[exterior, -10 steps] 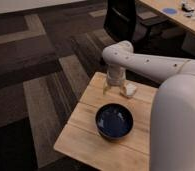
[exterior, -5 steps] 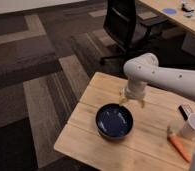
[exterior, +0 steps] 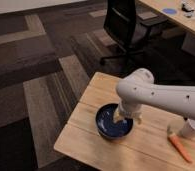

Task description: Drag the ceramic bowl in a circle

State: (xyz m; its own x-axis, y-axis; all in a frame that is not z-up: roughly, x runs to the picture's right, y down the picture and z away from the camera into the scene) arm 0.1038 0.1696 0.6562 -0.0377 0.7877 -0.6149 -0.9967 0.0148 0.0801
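The ceramic bowl (exterior: pixel 111 125), round, shallow and glossy dark navy blue, sits on the light wooden table (exterior: pixel 86 132) near its front left part. My white arm (exterior: pixel 161 97) reaches in from the right. The gripper (exterior: pixel 120 118) hangs down from the arm's end and dips into the right side of the bowl, at or just inside its rim. The arm hides the bowl's far right edge.
An orange carrot (exterior: pixel 180 148) and a white cup (exterior: pixel 193 129) lie at the table's right edge. A black office chair (exterior: pixel 125 27) stands behind the table on the patterned carpet. A desk (exterior: pixel 183 17) with a blue disc is at the top right.
The gripper has come down and toward me, from just behind the bowl into its right side. The bowl has hardly moved. The small white object behind the bowl is now hidden by the arm.
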